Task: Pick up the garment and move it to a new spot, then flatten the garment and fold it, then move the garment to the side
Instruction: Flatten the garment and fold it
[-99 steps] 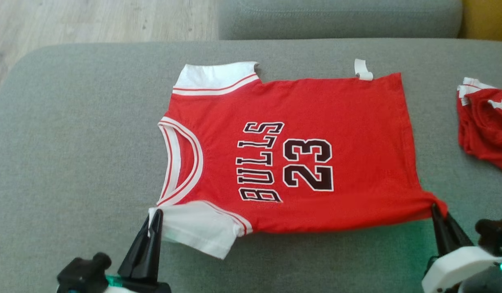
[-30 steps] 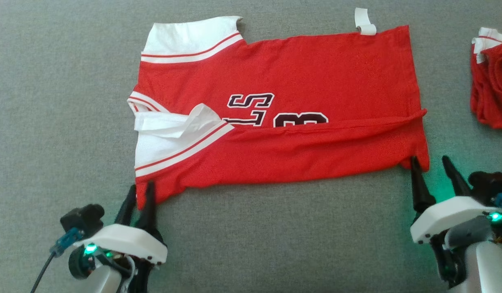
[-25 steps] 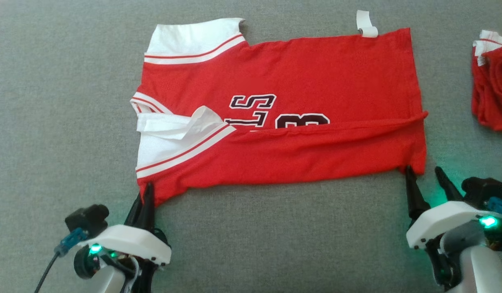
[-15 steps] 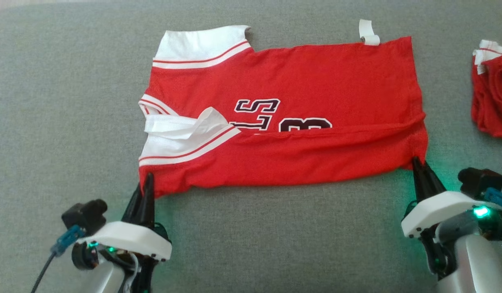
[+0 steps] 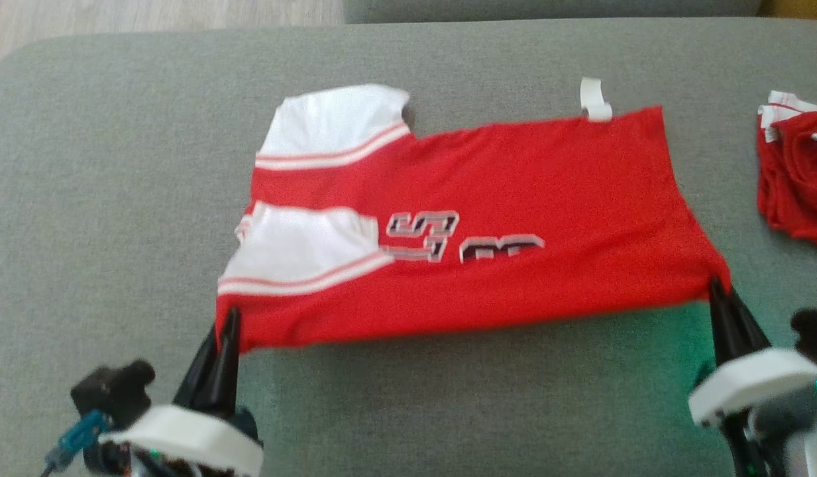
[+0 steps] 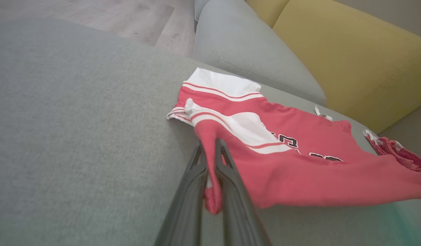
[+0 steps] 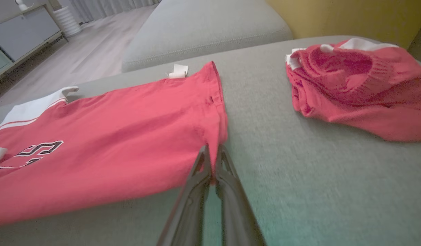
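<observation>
The garment (image 5: pixel 514 179) is a red jersey with white sleeves and dark lettering, lying on a grey cushion with its near third folded over the front. My left gripper (image 5: pixel 228 319) is shut on the garment's near left corner, and in the left wrist view red cloth (image 6: pixel 213 191) hangs between the two dark fingers. My right gripper (image 5: pixel 716 288) is shut on the near right corner, where the hem (image 7: pixel 219 133) runs into the fingers. The near edge is lifted off the cushion between the two grippers.
A second red garment (image 5: pixel 796 192) lies bunched at the right edge of the grey cushion (image 5: pixel 116 199). Another grey cushion (image 6: pixel 251 54) and a yellow one (image 6: pixel 353 58) stand behind. Wooden floor (image 5: pixel 150 13) shows at the far left.
Both grippers stayed closed on the garment's near corners and pulled that folded edge taut. The head camera also shifted, so more of the floor is in view.
</observation>
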